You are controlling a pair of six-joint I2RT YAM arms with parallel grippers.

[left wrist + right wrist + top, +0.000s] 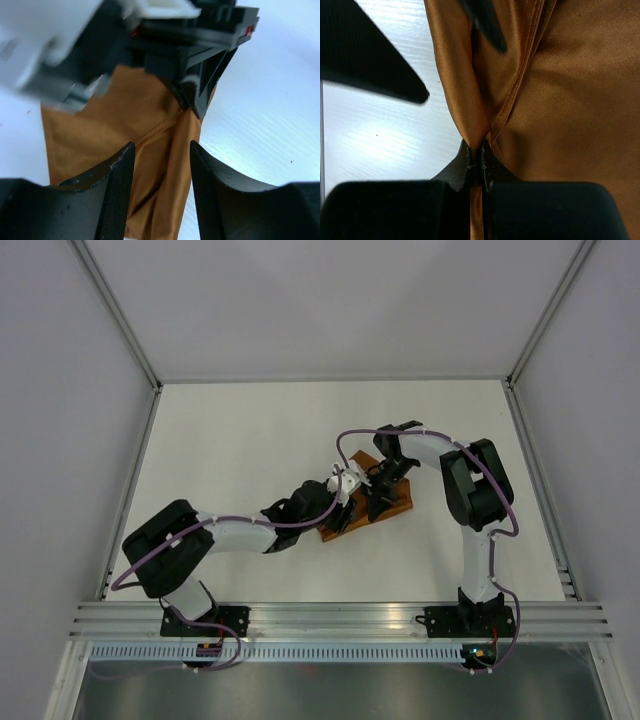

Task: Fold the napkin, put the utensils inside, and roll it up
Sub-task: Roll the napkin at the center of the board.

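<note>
The rust-brown napkin lies partly rolled in the middle of the table, mostly under both grippers. My right gripper is shut on a raised fold of the napkin; in the top view it sits over the roll. My left gripper is open, its two fingers astride a rolled ridge of the napkin without closing on it; in the top view it is at the roll's left end. No utensils show; they may be hidden in the cloth.
The white tabletop surrounds the napkin. White walls with metal frame rails bound the left, right and far sides. The arm bases stand on the rail at the near edge.
</note>
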